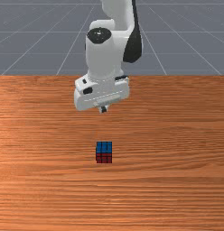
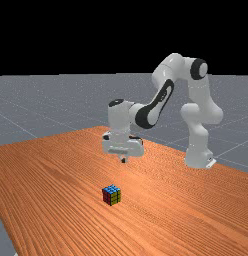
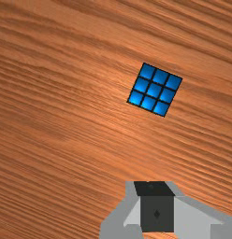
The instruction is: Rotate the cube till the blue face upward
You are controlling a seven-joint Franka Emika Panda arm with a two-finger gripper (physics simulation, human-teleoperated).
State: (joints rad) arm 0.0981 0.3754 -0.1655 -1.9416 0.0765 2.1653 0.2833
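The cube [image 1: 104, 152] is seen resting on the wooden table [image 1: 177, 135], with its blue face [image 3: 154, 89] turned upward. Its red face [image 1: 104, 158] is presented to the front camera, and in the far view a yellow face [image 2: 115, 198] is shown beside the red one. The gripper [image 1: 103, 109] is held above the table with its fingers closed together, pointing down. It is kept apart from the cube, which is placed nearer to the front camera and almost in line with the fingertips across the front view. In the wrist view, the cube is set ahead of the fingers and angled to them, and all nine blue squares can be seen.
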